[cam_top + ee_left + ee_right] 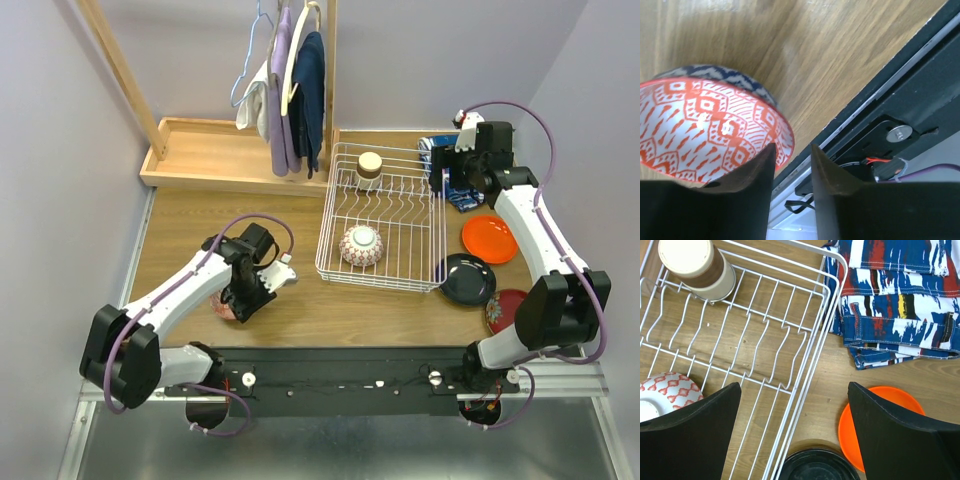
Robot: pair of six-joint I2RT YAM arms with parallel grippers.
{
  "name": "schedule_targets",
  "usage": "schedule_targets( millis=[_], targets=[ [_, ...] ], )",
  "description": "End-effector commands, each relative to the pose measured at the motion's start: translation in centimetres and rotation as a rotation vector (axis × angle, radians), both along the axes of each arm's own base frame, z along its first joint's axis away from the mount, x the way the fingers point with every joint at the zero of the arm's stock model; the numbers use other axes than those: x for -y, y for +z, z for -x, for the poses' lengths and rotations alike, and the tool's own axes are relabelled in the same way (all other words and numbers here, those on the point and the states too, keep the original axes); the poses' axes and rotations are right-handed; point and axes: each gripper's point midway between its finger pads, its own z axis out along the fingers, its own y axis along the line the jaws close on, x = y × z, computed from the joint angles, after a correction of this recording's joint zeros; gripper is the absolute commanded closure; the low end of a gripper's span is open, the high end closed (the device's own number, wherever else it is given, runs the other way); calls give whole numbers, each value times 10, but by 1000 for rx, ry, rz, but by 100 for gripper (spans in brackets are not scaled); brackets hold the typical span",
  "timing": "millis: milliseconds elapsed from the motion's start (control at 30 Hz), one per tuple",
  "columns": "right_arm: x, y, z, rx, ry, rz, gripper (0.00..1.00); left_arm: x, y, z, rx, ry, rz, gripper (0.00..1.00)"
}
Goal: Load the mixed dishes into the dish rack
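Note:
The white wire dish rack (385, 215) holds the tan-brown cup (369, 165) upside down at its far end and a red-white bowl (361, 245) upside down at its near end. My left gripper (243, 300) is low over a small bowl (225, 306), blue-patterned outside and red-white inside (705, 125). Its jaws stand narrowly apart (792, 150), with the bowl's rim at the gap and touching neither side clearly. My right gripper (795, 390) is wide open and empty above the rack's right rim (827, 335). The orange (489, 238), black (467, 279) and dark red (505, 310) plates lie right of the rack.
A folded blue-red cloth (450, 175) lies at the far right under my right wrist. A wooden tray (215, 155) and a hanger frame with clothes (290, 90) stand at the back. The table's near edge and black rail (890, 100) run close beside the small bowl.

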Motion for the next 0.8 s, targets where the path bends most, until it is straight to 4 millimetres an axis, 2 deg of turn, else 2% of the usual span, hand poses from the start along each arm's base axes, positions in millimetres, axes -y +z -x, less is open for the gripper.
schedule_targets(
  millis=[0,367,533,600,700,733,767],
  targets=[
    [1,12,-2,40,-8,-13,5,10,2,0,-14,-42,30,66],
    [-2,7,-4,28,3,-23,5,4,-11,1,-10,-80,-7,65],
    [-3,9,-7,33,3,-29,5,7,-5,-10,4,-93,-16,68],
    [-3,10,-8,36,2,-30,5,7,1,-14,11,-97,-25,73],
    [-2,11,-6,40,5,-27,5,5,11,-13,-7,-110,-44,91],
    [-2,12,-6,43,6,-26,5,2,15,-13,-6,-123,-57,100],
    [-2,13,-5,47,8,-24,5,-2,23,-9,-26,-132,-75,100]
  ],
)
